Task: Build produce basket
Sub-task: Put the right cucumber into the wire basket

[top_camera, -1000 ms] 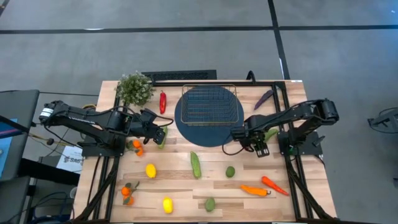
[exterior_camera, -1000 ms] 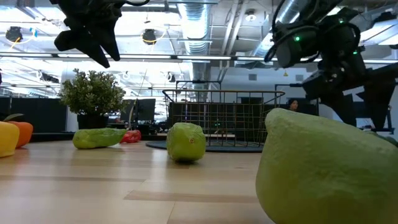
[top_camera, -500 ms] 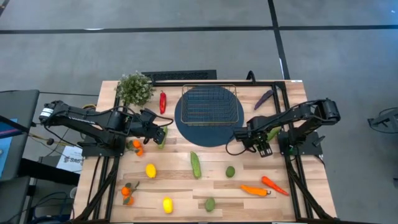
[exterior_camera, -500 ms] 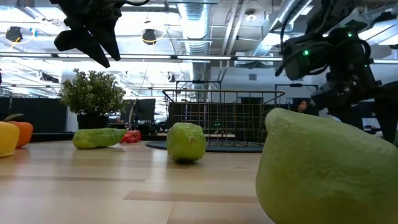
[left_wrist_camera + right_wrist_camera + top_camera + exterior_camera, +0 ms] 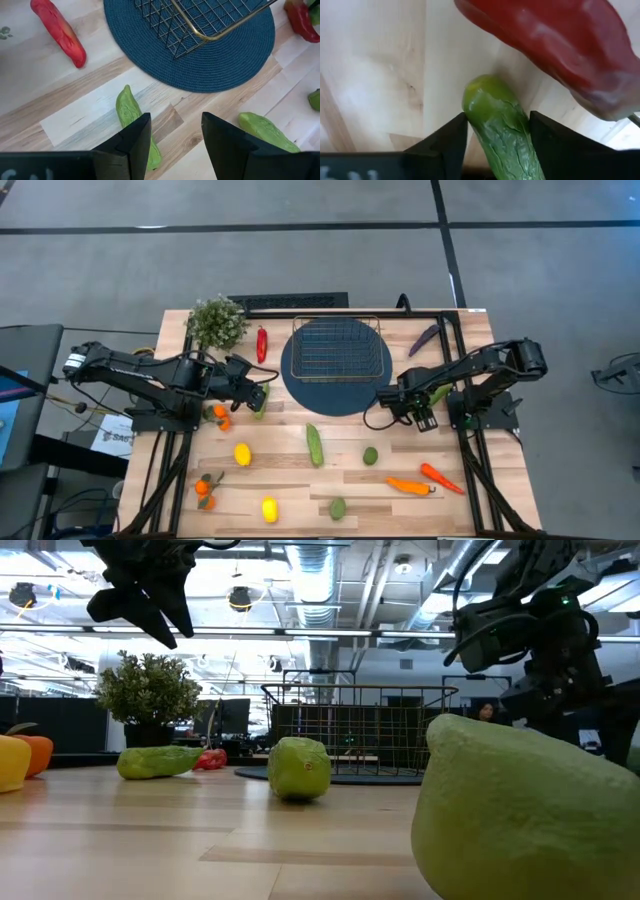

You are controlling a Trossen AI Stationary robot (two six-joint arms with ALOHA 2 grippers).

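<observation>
Produce spread around a central basket on the table.

The shallow dark wire basket point(image 5: 336, 348) sits on the round dark blue woven mat point(image 5: 330, 395) at the table's middle rear. Left of the mat lies a long red pepper point(image 5: 262, 343), with the bushy green potted plant point(image 5: 216, 321) further left. A slim purple eggplant point(image 5: 423, 337) lies right of the basket. In front of the mat lie a green cucumber point(image 5: 315, 444) and a round green lime point(image 5: 370, 456). Two orange carrots point(image 5: 424, 479) lie at front right; a yellow lemon point(image 5: 242, 454) and small oranges point(image 5: 205, 489) lie front left.
</observation>
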